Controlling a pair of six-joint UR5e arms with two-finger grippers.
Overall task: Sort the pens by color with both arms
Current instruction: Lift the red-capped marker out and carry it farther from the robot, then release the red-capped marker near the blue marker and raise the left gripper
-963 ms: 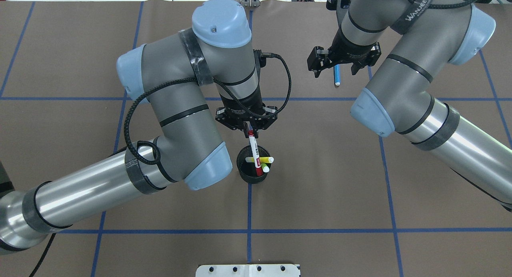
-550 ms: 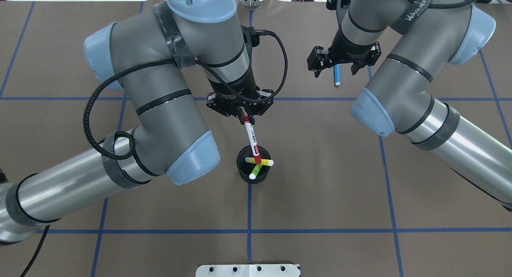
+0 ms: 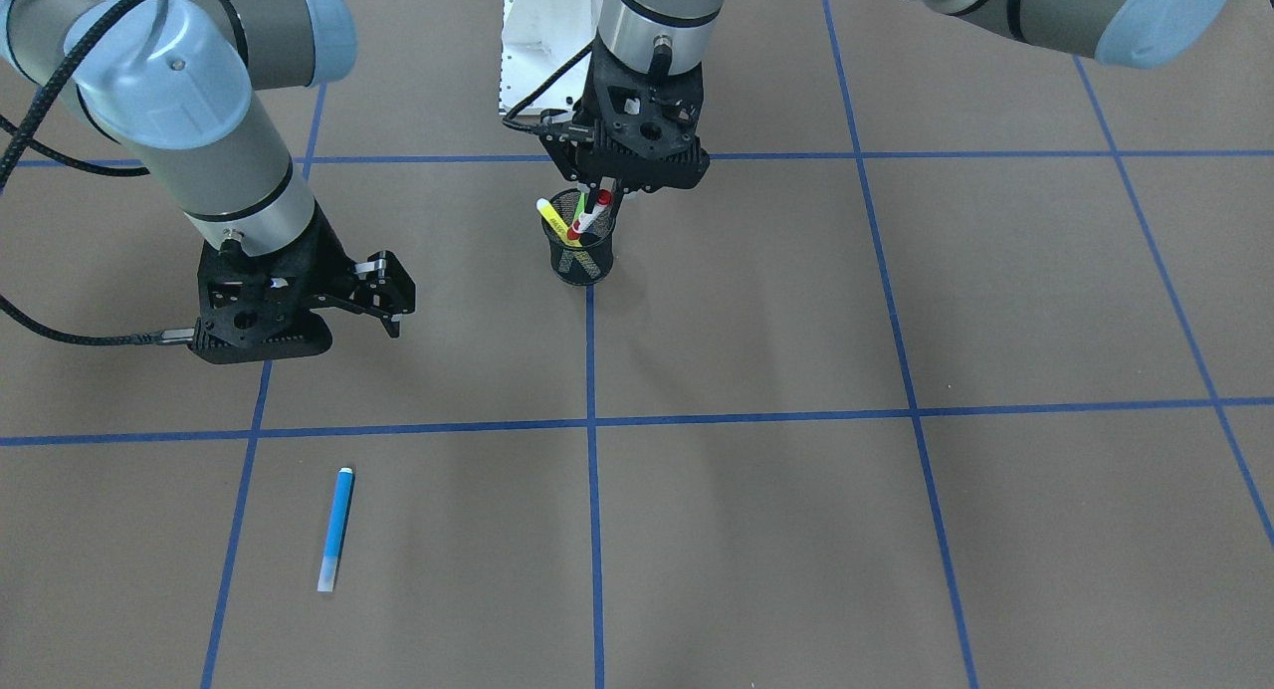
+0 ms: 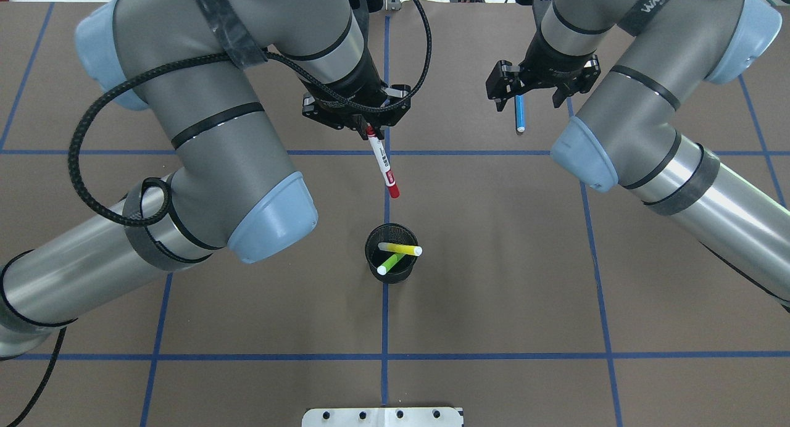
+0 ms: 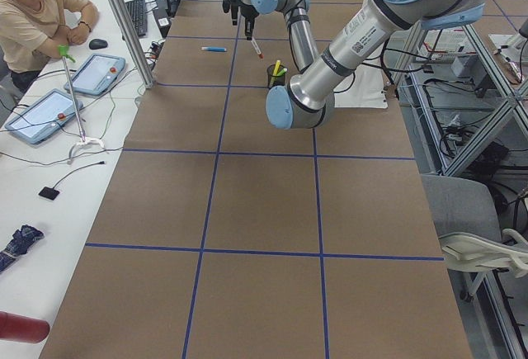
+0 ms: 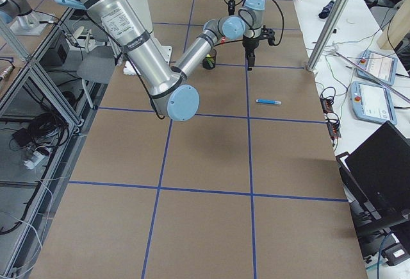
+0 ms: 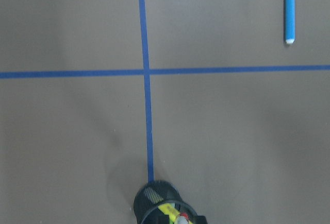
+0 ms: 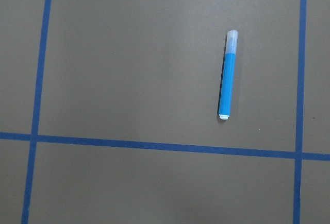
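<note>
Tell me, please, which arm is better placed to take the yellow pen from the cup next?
The right: the right claw is open and empty, whereas the left claw grips the white pen.

Overhead, I lose the blue pen's [image 4: 519,115] upper end beneath the right gripper [image 4: 529,101]. From the front, the left gripper [image 3: 607,189] covers the white pen's [image 3: 590,216] top. My left wrist view crops the mesh cup [image 7: 154,201] at the bottom edge.

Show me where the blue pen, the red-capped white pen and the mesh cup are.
blue pen [image 3: 336,528], front-facing view, middle of its blue barrel.
red-capped white pen [image 4: 381,155], overhead view, white barrel.
mesh cup [image 3: 580,263], front-facing view, outer wall.
</note>
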